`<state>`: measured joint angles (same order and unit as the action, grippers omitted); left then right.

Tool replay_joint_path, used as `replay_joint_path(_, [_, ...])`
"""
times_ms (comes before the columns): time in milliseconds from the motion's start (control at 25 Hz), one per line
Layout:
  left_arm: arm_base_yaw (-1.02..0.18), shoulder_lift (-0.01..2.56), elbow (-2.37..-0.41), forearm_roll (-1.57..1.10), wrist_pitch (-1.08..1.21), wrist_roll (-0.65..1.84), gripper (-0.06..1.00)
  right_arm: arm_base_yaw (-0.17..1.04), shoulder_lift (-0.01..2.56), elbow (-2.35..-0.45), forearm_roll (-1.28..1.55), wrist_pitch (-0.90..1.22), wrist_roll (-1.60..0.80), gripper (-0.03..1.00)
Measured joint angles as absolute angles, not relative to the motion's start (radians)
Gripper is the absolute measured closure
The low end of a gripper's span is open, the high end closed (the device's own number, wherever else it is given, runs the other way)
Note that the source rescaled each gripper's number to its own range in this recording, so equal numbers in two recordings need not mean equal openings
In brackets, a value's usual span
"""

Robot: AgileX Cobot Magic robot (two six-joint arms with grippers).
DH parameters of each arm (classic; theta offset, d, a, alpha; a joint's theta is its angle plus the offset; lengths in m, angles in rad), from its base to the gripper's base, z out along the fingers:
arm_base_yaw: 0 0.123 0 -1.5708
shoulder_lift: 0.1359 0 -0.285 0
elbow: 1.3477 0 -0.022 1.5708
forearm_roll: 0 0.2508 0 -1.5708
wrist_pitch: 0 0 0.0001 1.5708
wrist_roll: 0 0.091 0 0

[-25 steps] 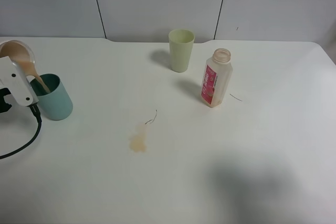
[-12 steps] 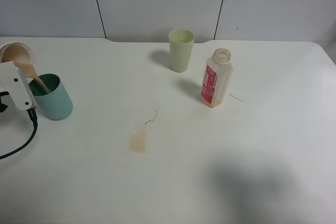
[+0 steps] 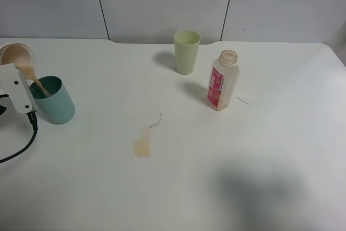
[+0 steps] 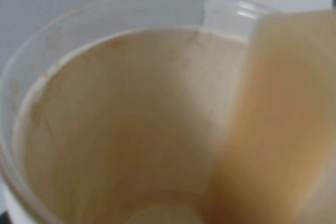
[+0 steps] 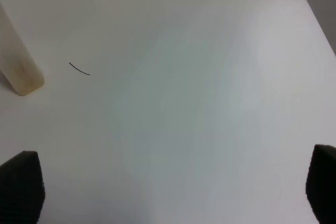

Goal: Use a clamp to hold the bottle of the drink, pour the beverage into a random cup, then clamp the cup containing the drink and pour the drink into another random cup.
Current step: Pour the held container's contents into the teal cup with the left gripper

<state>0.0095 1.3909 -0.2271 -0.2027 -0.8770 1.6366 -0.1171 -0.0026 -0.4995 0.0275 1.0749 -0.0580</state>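
A translucent plastic cup (image 3: 16, 55) coated inside with pale tan drink is tipped steeply over a teal plastic cup (image 3: 53, 99) at the far left edge of the white desk (image 3: 178, 182), a thin tan stream (image 3: 35, 81) running from its lip down into the teal cup's mouth. The left pincer (image 3: 15, 87), a white block with a black cable (image 3: 21, 144) trailing below it onto the desk, is clamped tight on the translucent cup, the arm angled in from beyond the desk's left edge so the cup's mouth faces down and toward the teal cup. In the left wrist view the translucent cup (image 4: 121, 129) fills the picture, its inner wall streaked with milky tan film and the drink sheeting down one side.

Well to the right of the teal cup, near the back of the desk, a pale green plastic cup (image 3: 186, 51) stands upright. Just right of that, a clear, uncapped plastic bottle with a pink label (image 3: 222, 80) stands upright, nearly drained. Between the teal cup and the bottle, toward the front, lies a small tan spill (image 3: 142, 145).

The right pincer (image 5: 173, 187) hangs wide apart over bare desk, with the bottle's base (image 5: 18, 64) near it, its dark fingertips (image 5: 23, 184) at the picture's corners.
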Motion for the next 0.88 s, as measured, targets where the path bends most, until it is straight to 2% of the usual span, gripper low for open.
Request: replay_joint_path(880, [0.009,1.391,-0.227,-0.176,-0.898,1.698,0.92,-0.117,-0.003,-0.499,0.028,1.075,-0.058,-0.03])
